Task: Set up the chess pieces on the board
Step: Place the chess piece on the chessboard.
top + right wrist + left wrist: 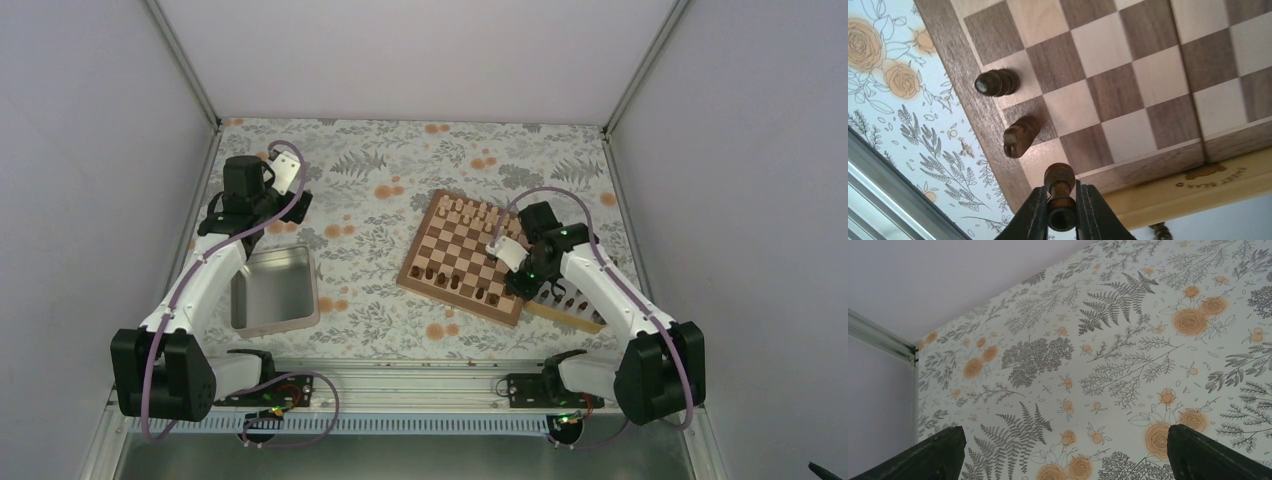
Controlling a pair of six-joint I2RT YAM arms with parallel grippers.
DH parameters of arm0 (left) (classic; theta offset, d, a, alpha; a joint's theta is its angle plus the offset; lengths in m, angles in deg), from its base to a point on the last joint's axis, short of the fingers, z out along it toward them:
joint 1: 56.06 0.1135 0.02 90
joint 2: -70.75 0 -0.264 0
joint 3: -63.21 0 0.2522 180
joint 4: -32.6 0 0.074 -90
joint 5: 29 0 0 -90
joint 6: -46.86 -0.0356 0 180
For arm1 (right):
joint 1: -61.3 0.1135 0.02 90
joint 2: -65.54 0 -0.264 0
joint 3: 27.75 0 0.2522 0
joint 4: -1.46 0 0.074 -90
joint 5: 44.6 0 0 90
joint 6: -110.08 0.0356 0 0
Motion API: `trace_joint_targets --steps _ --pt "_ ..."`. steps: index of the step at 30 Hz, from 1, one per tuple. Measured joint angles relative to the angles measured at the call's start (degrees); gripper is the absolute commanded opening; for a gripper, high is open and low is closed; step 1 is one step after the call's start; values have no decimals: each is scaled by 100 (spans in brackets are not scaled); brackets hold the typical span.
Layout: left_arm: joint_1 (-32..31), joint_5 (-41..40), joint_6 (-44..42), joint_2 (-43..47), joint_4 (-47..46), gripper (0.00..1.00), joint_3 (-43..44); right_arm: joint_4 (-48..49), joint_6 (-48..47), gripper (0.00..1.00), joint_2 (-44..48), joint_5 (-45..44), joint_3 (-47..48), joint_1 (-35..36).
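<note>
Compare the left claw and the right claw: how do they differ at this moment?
The left claw is wide open and empty; the right claw is shut on a dark chess piece. The left claw is above the flowered table, away from the board; the right claw is at the board's edge. Both are dark in colour.

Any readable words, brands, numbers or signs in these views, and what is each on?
"SWEET BEAR": upside down in the right wrist view, on the pale wooden tray beside the board, next to a small dark logo.
Nothing else readable in any view.
</note>
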Motion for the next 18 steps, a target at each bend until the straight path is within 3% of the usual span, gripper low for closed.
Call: trace_joint_targets --steps 18 --pt "0 -68 0 -2 -20 100 0 42 20 11 52 236 -271 131"
